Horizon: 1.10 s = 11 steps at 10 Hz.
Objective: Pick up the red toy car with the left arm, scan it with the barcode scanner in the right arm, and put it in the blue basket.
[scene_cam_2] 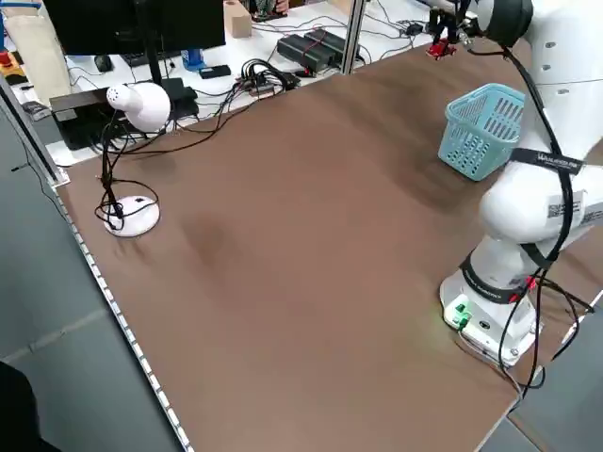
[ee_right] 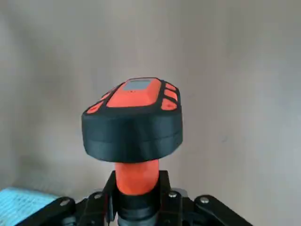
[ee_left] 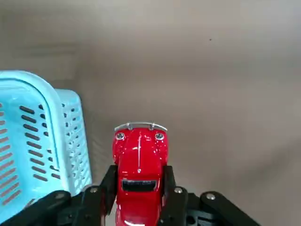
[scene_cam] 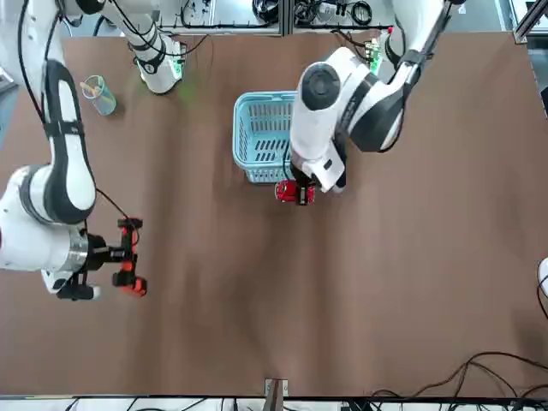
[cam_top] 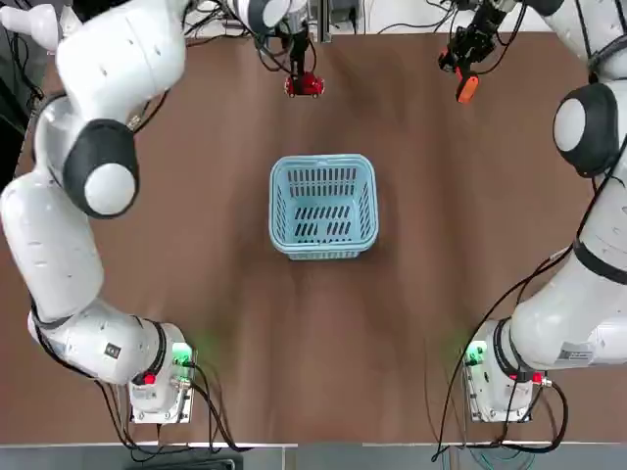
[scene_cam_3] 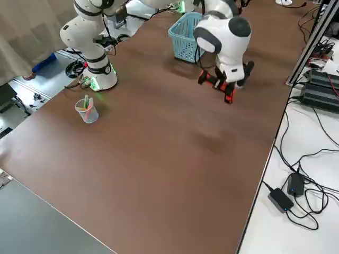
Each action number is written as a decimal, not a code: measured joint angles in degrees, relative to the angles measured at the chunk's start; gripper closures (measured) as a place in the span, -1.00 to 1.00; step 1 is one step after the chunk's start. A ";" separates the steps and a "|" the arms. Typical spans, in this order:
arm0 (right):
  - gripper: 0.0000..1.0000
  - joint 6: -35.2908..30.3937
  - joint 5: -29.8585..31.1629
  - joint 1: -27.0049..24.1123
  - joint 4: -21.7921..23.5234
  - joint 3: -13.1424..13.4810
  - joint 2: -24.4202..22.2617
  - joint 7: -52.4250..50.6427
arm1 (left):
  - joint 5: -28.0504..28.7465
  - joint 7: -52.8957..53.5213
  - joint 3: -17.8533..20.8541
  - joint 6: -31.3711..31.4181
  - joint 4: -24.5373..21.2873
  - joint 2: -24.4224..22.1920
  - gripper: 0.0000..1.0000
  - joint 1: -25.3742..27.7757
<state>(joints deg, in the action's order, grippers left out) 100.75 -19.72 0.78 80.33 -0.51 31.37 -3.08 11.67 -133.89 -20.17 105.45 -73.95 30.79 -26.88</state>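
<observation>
My left gripper (ee_left: 139,195) is shut on the red toy car (ee_left: 138,162), held above the table beyond the far side of the blue basket (cam_top: 323,207). In the top view the car (cam_top: 305,85) hangs under the left gripper (cam_top: 298,70) near the table's far edge. The front view shows the car (scene_cam: 294,192) just in front of the basket (scene_cam: 261,137). My right gripper (ee_right: 137,200) is shut on the handle of the barcode scanner (ee_right: 133,122), black with an orange head. The scanner (cam_top: 467,86) is held at the far right of the table, well apart from the car.
A clear cup (scene_cam: 98,94) with pens stands near the right arm's base. A white desk lamp (scene_cam_2: 137,108) sits at the table's left edge. Cables and boxes (scene_cam_2: 316,47) lie beyond the far edge. Bare brown tabletop (cam_top: 323,333) spreads between basket and arm bases.
</observation>
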 joint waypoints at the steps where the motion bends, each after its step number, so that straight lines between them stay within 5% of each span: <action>1: 0.26 -3.59 -2.99 0.41 -0.18 -0.66 -1.04 0.00 | -0.64 -0.75 5.57 -0.68 2.29 1.32 0.15 -5.89; 2: 0.26 -6.97 -5.38 0.86 -0.21 -0.98 -1.61 -0.01 | -2.05 -1.63 8.69 -0.85 4.30 2.24 0.15 -9.42; 5: 0.26 -17.90 -17.68 0.90 0.00 -0.89 -1.80 -5.23 | -4.92 -2.30 9.60 -1.61 9.13 2.56 0.15 -10.81; 11: 0.26 -30.77 -34.68 -1.48 3.26 -0.74 -1.67 -20.92 | -5.04 -3.20 9.63 -2.14 10.11 4.10 0.15 -12.10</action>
<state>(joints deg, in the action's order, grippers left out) 69.99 -54.39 -0.70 83.59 -1.25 29.70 -23.99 6.63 -137.09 -10.54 103.31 -63.85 34.90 -38.98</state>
